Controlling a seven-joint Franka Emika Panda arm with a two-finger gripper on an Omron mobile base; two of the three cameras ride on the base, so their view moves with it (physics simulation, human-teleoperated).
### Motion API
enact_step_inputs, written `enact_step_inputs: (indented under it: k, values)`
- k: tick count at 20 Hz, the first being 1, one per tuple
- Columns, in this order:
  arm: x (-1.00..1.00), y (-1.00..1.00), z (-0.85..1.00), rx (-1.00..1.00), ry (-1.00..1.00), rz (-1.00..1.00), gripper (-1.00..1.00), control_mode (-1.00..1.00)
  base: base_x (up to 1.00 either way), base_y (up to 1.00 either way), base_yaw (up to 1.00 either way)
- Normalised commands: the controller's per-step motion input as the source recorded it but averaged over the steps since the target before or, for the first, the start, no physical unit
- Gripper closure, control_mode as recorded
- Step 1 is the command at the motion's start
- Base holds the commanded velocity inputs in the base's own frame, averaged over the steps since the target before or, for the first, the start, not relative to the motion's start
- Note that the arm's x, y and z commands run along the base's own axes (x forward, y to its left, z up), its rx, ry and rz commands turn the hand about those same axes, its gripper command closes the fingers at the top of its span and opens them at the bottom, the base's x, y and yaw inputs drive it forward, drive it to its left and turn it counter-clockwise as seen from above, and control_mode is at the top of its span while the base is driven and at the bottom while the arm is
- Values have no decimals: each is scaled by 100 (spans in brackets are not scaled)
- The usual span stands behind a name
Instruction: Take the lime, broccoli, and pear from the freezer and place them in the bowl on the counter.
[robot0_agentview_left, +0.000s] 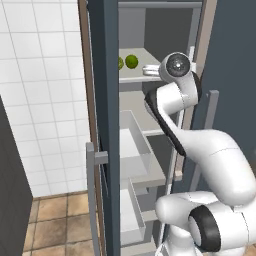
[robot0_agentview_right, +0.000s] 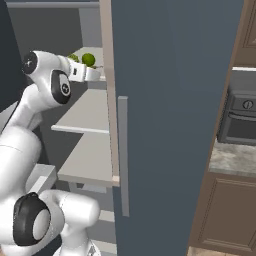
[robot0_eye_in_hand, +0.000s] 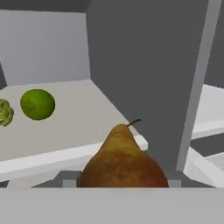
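Hand view centred low on the pear (robot0_eye_in_hand: 123, 159), clamped between the gripper (robot0_eye_in_hand: 122, 183) jaws at the frame's bottom, lime (robot0_eye_in_hand: 37, 104) and broccoli (robot0_eye_in_hand: 5, 112) left resting at upper left on the freezer (robot0_agentview_left: 107, 125) shelf (robot0_eye_in_hand: 65, 127).

The arm (robot0_agentview_left: 210, 165) is built of glossy white, rounded, bulging links joined by dark grey to black joint bands and round end caps, one silvery cap at the upper right of the left base view, with a white boxy hand section carrying a small dark panel.
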Motion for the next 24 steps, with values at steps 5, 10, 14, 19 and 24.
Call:
enact_step_inputs:
  k: [5,10,14,19,24]
  values:
    - [-100,4,16,18,10,-19,100,-100,0,0,0]
    - [-100,1,-58,15,9,-7,100,-100,0,0,0]
    - [-100,-6,-81,24,19,-2,100,-100,0,0,0]
    - [-20,-10,-16,7,3,-1,100,100,-80,-76,-6]
    - [0,0,0,0,0,0,100,100,-93,-100,-8]
